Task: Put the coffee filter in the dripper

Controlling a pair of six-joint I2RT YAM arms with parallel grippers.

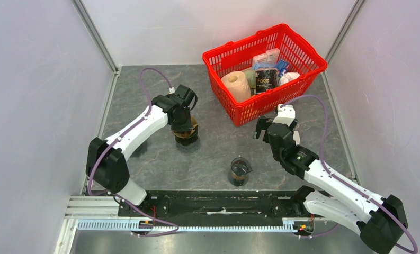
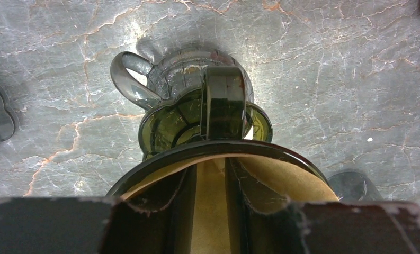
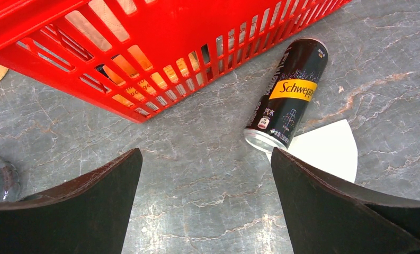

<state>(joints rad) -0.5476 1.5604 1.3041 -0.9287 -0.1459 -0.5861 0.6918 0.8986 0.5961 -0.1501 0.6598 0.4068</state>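
Note:
A dark, see-through dripper point(image 1: 186, 135) stands on a glass jug at the left. In the left wrist view its round rim point(image 2: 282, 152) rings a brown paper coffee filter point(image 2: 292, 182) lying inside the cone. My left gripper point(image 1: 185, 125) reaches down into the cone point(image 2: 214, 172). Its two fingers stand a narrow gap apart, and the filter's far wall shows between them. The dripper's handle point(image 2: 224, 100) and flanged foot show below. My right gripper point(image 3: 206, 156) is wide open and empty above bare table, in front of the basket.
A red basket point(image 1: 218, 54) with a paper roll, a tin and packets stands at the back right; its wall shows in the right wrist view point(image 3: 144, 37). A black Schweppes can point(image 3: 288, 95) lies by a white paper filter point(image 3: 332, 151). A glass cup point(image 1: 239, 172) stands front centre.

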